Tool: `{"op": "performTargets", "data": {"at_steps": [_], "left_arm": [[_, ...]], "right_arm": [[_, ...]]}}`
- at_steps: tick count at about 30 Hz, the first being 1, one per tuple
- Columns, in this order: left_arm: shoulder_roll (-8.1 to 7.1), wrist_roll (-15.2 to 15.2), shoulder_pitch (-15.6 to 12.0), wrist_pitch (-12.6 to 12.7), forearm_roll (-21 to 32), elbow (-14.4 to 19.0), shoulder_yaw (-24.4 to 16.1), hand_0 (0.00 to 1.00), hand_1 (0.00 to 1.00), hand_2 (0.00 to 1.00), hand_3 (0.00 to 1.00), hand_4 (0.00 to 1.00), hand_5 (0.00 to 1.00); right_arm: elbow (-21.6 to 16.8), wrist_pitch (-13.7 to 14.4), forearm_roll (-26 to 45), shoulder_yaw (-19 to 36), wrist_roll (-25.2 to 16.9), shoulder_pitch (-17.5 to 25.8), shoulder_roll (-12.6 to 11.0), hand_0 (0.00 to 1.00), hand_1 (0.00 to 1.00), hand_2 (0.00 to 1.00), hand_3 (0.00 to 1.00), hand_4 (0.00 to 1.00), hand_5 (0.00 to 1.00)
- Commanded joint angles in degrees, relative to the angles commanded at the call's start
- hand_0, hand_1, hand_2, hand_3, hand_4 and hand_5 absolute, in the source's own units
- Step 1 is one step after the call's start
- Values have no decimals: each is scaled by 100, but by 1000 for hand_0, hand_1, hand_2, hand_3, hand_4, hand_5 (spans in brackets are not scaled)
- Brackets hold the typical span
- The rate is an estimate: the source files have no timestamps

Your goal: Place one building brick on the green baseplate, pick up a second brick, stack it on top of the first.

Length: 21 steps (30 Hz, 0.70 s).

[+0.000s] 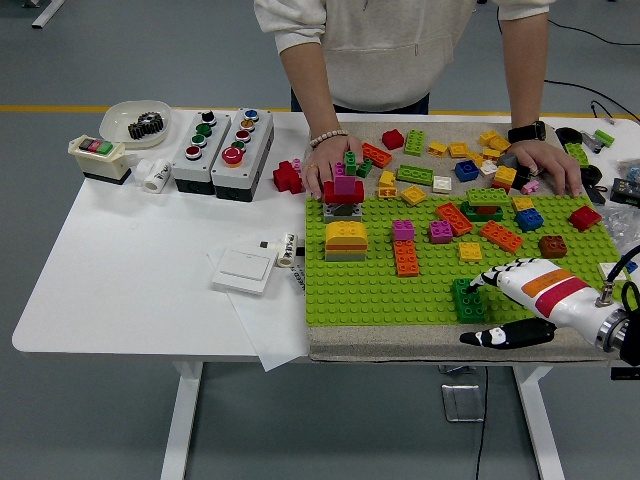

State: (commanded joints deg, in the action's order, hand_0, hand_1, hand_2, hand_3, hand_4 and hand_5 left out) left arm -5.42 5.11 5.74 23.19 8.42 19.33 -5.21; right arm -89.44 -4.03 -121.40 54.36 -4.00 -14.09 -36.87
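Observation:
A dark green brick [466,300] stands on the green baseplate [380,290] near its front right edge. My right hand [482,308], white with an orange and a red band, comes in from the lower right. Its fingertips [481,283] rest near the brick's upper middle, while the black thumb [505,335] lies spread well below, off the plate's front edge. The hand is open and does not clasp the brick. Other bricks sit pressed on the plate, among them an orange one [406,258] and a yellow one [470,251]. My left arm is out of sight.
A person stands at the far side with one hand [328,165] on the plate's far left edge and the other hand [548,163] at its far right. Loose bricks [440,150] lie beyond the plate. Button boxes [222,145], a bowl [125,115] and a white switch plate [243,270] sit left.

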Motion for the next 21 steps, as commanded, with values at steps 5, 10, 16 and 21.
{"op": "performTargets", "data": {"at_steps": [5, 10, 16, 21], "left_arm": [[2, 23, -10, 4, -64, -2, -34, 824, 788, 778, 602, 677, 676], [0, 33, -10, 3, -95, -2, -48, 824, 788, 777, 602, 677, 676], [-4, 25, -2, 0, -82, 4, -37, 824, 788, 777, 602, 677, 676], [-3, 13, 11, -4, -59, 6, -22, 824, 788, 777, 602, 676, 676]], "right_arm": [[18, 4, -18, -28, -9, 0, 26, 774, 736, 765, 761, 998, 998], [50, -8, -22, -42, 6, -11, 41, 775, 737, 764, 764, 998, 998], [73, -6, -30, -48, 12, -36, 70, 775, 739, 764, 763, 998, 998], [112, -23, -48, -61, 22, -57, 94, 776, 738, 764, 763, 998, 998]]}}
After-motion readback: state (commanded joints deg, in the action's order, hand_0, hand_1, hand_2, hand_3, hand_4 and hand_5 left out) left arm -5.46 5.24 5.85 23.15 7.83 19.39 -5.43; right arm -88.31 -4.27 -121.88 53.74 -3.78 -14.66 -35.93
